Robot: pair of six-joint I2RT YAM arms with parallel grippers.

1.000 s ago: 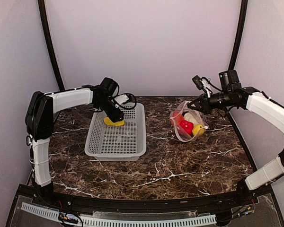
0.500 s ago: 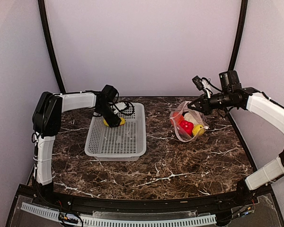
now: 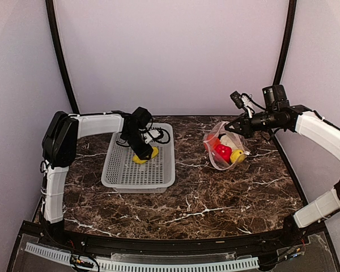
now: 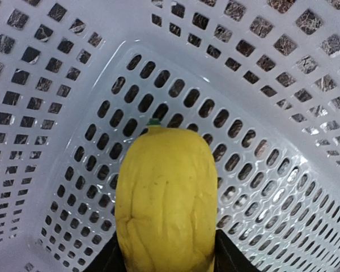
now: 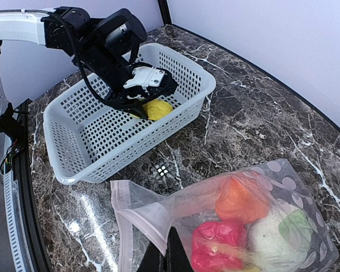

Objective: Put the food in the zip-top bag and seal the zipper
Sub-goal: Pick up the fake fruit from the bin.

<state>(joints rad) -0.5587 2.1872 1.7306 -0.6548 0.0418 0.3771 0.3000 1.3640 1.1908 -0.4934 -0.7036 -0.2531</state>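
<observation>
Over the left half of the table (image 3: pixel 215 198), the top view shows the left end effector (image 3: pixel 144 154) reaching down into the white mesh basket (image 3: pixel 124 177) at a yellow piece (image 3: pixel 139 160). On the right, the right end effector (image 3: pixel 233 127) holds up the zip-top bag (image 3: pixel 217 163), whose bottom rests on the table with a red piece (image 3: pixel 222 152) inside.

At the left wrist, both dark fingers (image 4: pixel 229 258) are closing around the yellow piece's near end, but it is not yet gripped. It looks light, soft and rounded, likely to slip; its widest part seems the safest hold.

At the right wrist, the jaws are pinched closed on the bag's mouth edge. The film looks thin and floppy. An orange piece (image 5: pixel 241 198) and a whitish-green piece (image 5: pixel 277 232) lie beside the red one.
</observation>
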